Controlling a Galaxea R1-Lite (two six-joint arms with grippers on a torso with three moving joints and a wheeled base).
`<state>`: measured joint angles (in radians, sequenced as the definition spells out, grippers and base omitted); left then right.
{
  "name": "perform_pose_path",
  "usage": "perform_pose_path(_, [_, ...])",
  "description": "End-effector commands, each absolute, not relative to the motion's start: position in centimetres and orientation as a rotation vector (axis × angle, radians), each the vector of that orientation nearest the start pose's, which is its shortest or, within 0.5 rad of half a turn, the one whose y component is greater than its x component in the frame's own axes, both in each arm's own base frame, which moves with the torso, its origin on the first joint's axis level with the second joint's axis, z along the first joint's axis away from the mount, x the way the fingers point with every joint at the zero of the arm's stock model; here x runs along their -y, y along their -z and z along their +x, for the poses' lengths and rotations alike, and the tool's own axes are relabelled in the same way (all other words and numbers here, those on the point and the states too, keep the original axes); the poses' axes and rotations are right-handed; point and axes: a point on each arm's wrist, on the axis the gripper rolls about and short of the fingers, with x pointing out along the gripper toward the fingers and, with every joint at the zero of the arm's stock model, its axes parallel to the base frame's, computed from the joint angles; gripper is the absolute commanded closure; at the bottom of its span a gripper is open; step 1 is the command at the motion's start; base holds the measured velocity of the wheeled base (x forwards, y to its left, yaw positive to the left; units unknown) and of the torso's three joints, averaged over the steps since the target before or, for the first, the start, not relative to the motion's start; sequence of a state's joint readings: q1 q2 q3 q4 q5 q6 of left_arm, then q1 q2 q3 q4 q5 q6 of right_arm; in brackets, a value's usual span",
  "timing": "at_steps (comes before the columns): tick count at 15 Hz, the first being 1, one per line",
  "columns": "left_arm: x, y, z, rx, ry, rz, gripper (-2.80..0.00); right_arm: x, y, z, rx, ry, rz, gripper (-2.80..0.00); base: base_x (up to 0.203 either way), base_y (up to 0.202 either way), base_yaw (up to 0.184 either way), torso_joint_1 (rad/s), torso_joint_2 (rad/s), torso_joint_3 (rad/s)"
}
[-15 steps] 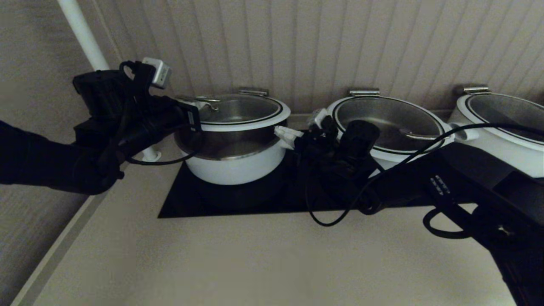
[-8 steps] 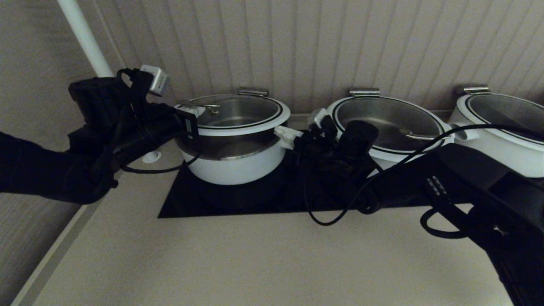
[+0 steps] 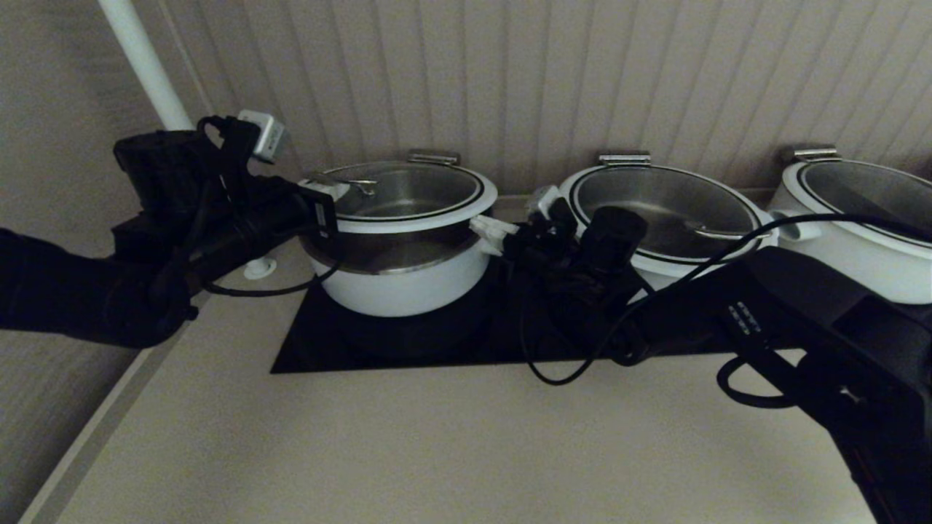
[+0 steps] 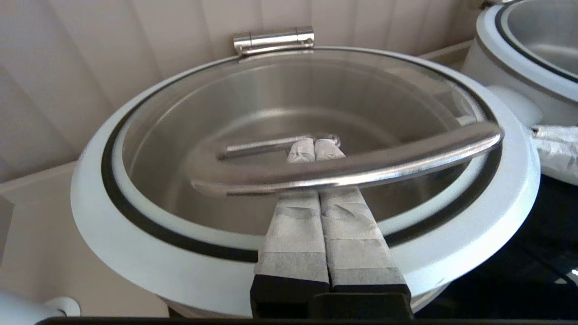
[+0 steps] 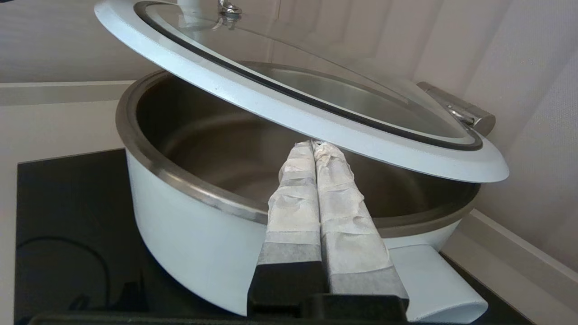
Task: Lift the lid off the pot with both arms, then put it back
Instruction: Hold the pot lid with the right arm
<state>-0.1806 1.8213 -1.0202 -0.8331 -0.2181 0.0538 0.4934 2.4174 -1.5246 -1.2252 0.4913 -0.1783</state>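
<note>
The lid (image 3: 429, 216) is raised and tilted above the pot (image 3: 400, 284), which stands on a black mat. My left gripper (image 3: 329, 192) is at the lid's left side. In the left wrist view it (image 4: 314, 146) is shut, and its taped fingers pass under the curved steel handle (image 4: 384, 164) over the glass. My right gripper (image 3: 486, 228) is at the pot's right side. In the right wrist view it (image 5: 312, 146) is shut, with its tips under the lid's white rim (image 5: 280, 106), above the pot's steel edge (image 5: 189, 185).
Two like white pots with lids (image 3: 659, 207) (image 3: 866, 211) stand to the right. The right arm and its cables lie in front of them. A ribbed wall is close behind. A white pole (image 3: 142, 62) stands at the back left. The black mat (image 3: 328, 349) lies on a beige counter.
My left gripper and the lid's left side have come down a little since a second ago. The right gripper has hardly moved.
</note>
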Motion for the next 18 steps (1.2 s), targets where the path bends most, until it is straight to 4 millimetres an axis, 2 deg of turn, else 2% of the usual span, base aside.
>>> perform_pose_path(1, [6.5, -22.2, 34.3, 0.039, 0.391, 0.055, 0.00, -24.0, -14.5, 42.6, 0.443, -0.939, -0.163, 0.00, 0.000, 0.000, 0.000, 0.000, 0.00, 0.000])
perform_pose_path(6, [5.7, -22.7, 33.7, 0.009, 0.373, 0.058, 0.00, -24.2, -15.3, 43.4, 0.453, -0.932, -0.164, 0.00, 0.000, 0.000, 0.000, 0.000, 0.00, 0.000])
perform_pose_path(18, [3.7, -23.8, 32.0, -0.032, 0.322, 0.056, 0.00, -24.1, -15.3, 43.5, 0.452, -0.926, -0.164, 0.00, 0.000, 0.000, 0.000, 0.000, 0.00, 0.000])
